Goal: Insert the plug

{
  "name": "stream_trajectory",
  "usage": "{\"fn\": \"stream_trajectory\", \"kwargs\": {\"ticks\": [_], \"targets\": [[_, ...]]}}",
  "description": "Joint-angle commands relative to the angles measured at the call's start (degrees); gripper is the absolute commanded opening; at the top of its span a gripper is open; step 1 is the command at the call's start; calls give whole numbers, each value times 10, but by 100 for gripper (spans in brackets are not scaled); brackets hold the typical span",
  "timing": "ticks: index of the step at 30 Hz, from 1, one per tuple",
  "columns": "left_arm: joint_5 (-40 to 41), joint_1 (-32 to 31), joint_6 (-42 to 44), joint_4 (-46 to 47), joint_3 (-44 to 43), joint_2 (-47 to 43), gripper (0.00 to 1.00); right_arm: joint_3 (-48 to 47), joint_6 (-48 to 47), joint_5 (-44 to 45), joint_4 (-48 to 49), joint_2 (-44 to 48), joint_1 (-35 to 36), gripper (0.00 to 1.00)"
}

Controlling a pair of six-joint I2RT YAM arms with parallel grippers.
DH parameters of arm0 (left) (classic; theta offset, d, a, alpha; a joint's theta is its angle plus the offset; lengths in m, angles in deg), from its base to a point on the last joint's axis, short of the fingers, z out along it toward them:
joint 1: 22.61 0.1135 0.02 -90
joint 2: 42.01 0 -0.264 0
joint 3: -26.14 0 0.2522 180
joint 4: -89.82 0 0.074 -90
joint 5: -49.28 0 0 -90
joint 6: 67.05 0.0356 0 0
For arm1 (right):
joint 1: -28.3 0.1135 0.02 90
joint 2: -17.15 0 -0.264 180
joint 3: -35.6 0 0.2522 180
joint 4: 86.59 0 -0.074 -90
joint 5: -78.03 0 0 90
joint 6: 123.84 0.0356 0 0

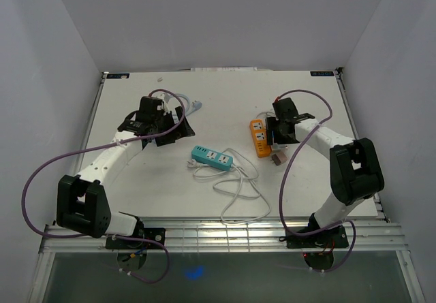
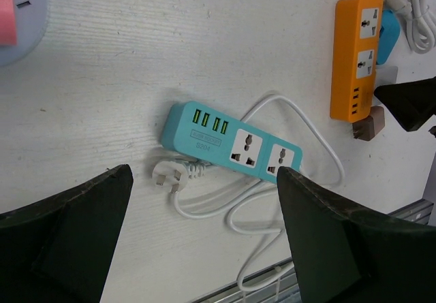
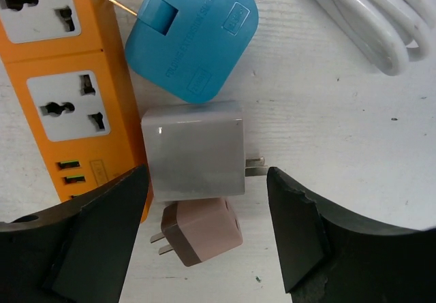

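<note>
The right gripper (image 3: 204,180) hangs spread wide and holds nothing, its 2 fingers on either side of the grey plug (image 3: 194,150). That plug lies flat on the table (image 1: 225,105) against the orange power strip (image 3: 61,92), prongs facing away from the sockets. 2 others crowd it: a blue plug (image 3: 193,34) just beyond, its brass prongs reaching the strip's edge, and a small brown plug (image 3: 202,231) touching its near side (a thick white cable (image 3: 368,17) coils close by). The left gripper (image 2: 204,173), likewise agape and empty, hovers over the teal power strip (image 2: 231,143), whose own white plug (image 2: 167,176) lies loose beside it.
</note>
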Motion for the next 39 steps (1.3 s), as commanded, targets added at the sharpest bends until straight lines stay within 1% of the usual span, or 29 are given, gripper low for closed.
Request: {"fn": "stream_trajectory", "kwargs": {"ticks": [1,5,9,16,21,23,26,29,30,32,33,35,37,39], "targets": [[-10,2,9,9,7,-23,98,-21,1,26,0,-22,-8,76],[-10,1,10,10,10,-21,98,-36,-6,16,1,-44,-11,76],[-10,2,10,10,9,-18,98,-37,-14,-16,10,-52,-10,75],[-10,2,11,11,8,-17,98,-47,-18,-35,9,-77,-10,74],[-10,1,12,11,9,-18,98,-45,-13,-35,20,-67,-10,61],[-23,1,18,16,8,-16,98,-45,-13,-37,23,-55,-10,56],[-43,-9,25,28,11,-18,98,-51,-12,-62,24,-31,-11,53],[-45,-31,26,46,17,-33,98,-58,-5,-106,18,-2,-11,52],[-42,-37,25,51,20,-37,98,-59,-3,-141,19,6,-11,52],[-41,-54,18,67,29,-50,98,-62,13,-176,24,29,-10,52],[-39,-67,16,73,34,-55,98,-61,17,-212,28,36,-10,52],[-34,-82,10,97,49,-65,98,-69,25,-243,32,51,-8,52],[-20,-104,9,116,56,-73,98,-85,19,-295,18,49,-4,50],[-13,-109,-2,119,53,-70,98,-108,-2,-351,-6,46,3,49]]}}
